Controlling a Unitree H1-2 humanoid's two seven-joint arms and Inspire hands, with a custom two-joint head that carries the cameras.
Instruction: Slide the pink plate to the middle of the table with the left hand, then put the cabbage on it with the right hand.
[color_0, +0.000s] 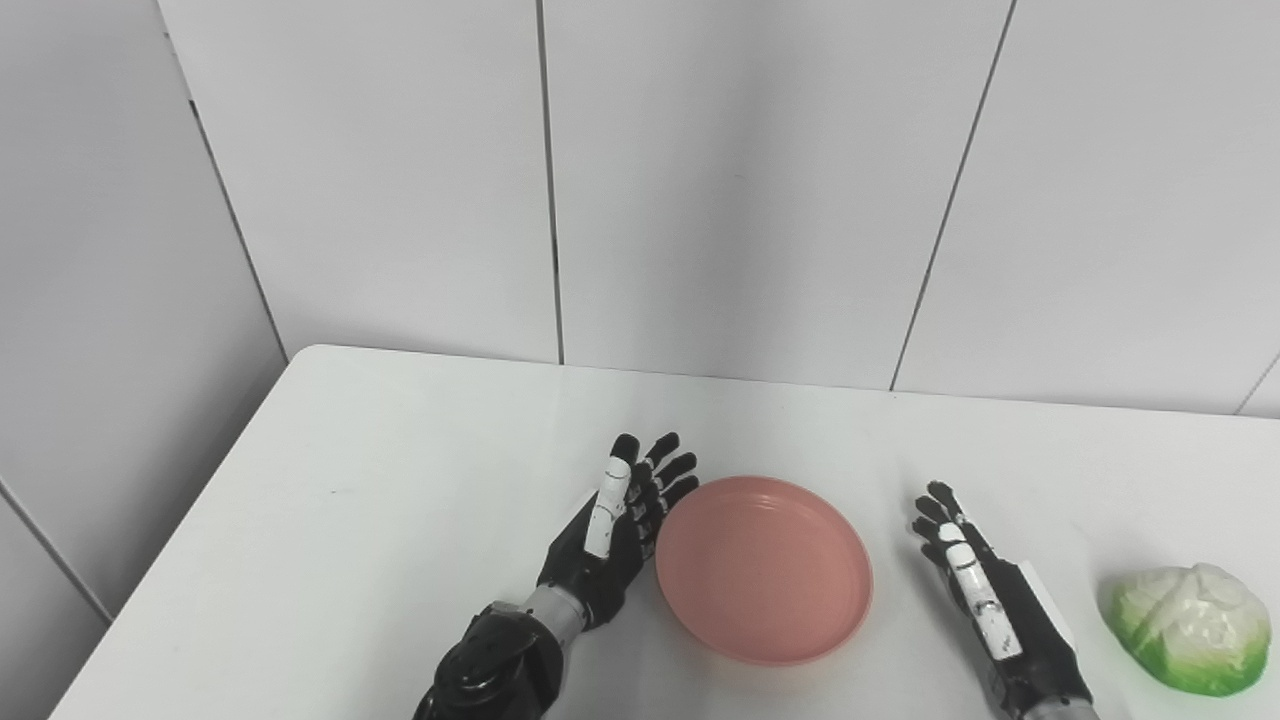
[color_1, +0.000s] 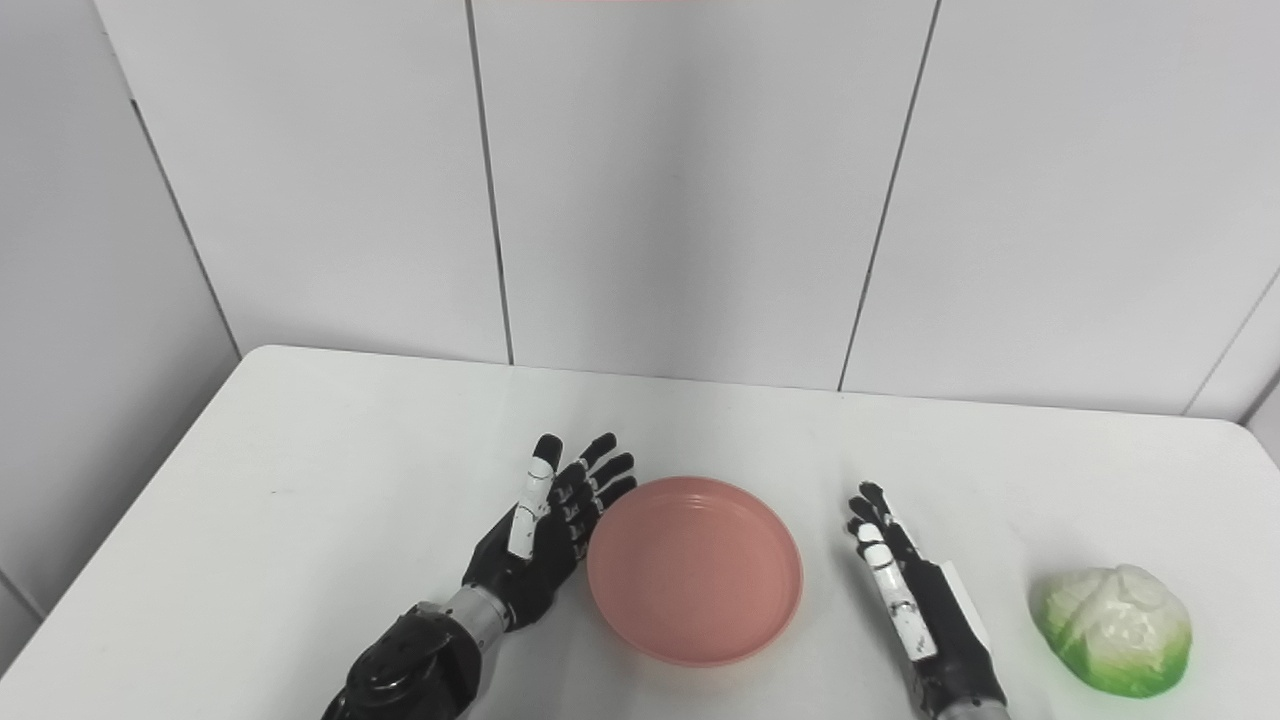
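**Both our hands flat beside the pink plate**

Nearest us, our arms enter over the white table. On it, the pink plate sits mid-table and empty. Our left hand, fingers spread, holds nothing, at the plate's left rim. Our right hand, fingers extended, is empty, between plate and cabbage at far right.

Two side-by-side head views, angled down, sharing table and wall
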